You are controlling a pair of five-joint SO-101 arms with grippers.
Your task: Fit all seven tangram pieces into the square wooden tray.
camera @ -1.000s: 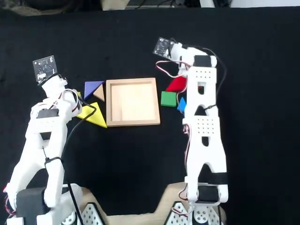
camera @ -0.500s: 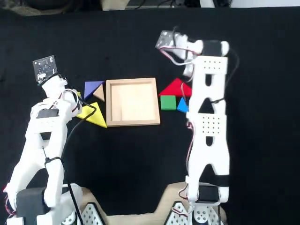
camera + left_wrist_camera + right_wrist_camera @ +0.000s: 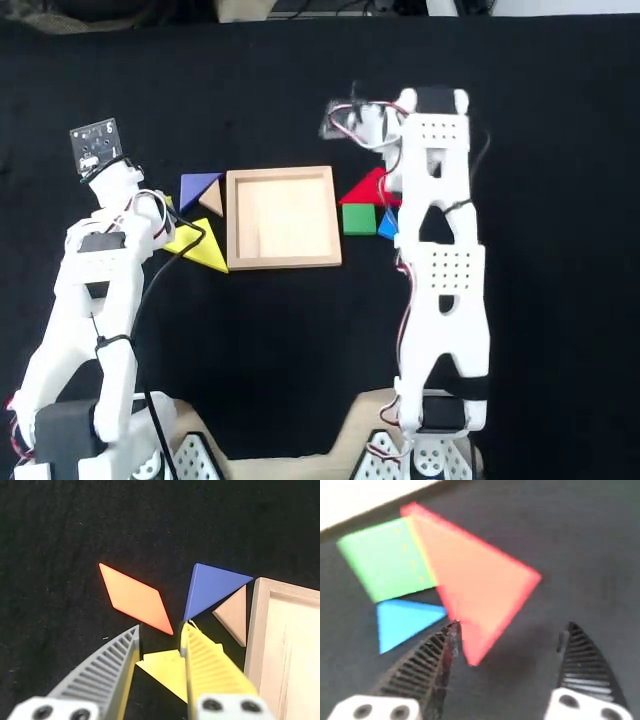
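The square wooden tray (image 3: 283, 258) lies empty at the table's middle. To its left are a blue triangle (image 3: 198, 186), a small tan triangle (image 3: 212, 201) and a yellow triangle (image 3: 204, 250). My left gripper (image 3: 160, 627) is open above the yellow triangle (image 3: 167, 670), with an orange parallelogram (image 3: 134, 598), the blue triangle (image 3: 212, 586) and the tan triangle (image 3: 233, 615) just beyond its tips. Right of the tray sit a red triangle (image 3: 366, 188), a green square (image 3: 358, 218) and a small light-blue triangle (image 3: 386, 225). My right gripper (image 3: 511, 627) is open and empty over one corner of the red triangle (image 3: 475, 585).
Black cloth covers the table. The right arm (image 3: 432, 170) stretches over the pieces on the tray's right side. The green square (image 3: 387, 557) touches the red triangle, and the light-blue triangle (image 3: 402, 622) lies beside them. Open cloth lies in front of the tray.
The right arm's wrist swung away toward the table's far side, uncovering the red triangle, then came back over it. The left arm and its pieces stayed put.
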